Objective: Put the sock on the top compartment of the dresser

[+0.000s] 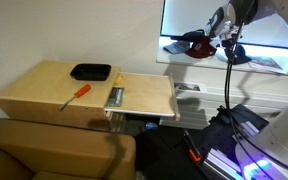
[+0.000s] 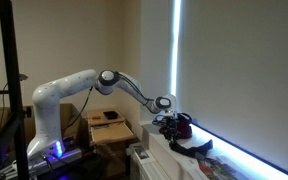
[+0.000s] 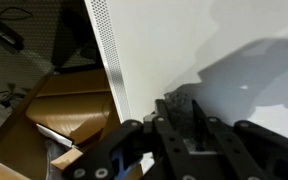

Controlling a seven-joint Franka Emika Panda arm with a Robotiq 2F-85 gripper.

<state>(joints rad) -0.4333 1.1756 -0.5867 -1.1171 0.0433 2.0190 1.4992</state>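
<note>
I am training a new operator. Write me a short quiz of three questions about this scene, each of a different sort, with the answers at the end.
1. True or false: the black tray lies on the top compartment of the dresser.
2. Where is the gripper? A. at the white wall shelf, close to the maroon cap; B. above the tray; C. inside the top compartment.
3. Fill in: the orange-handled tool on the cabinet top is a ____.

Key
1. False: the tray lies on the cabinet top, beside the pulled-out compartment.
2. A.
3. Screwdriver.
</note>
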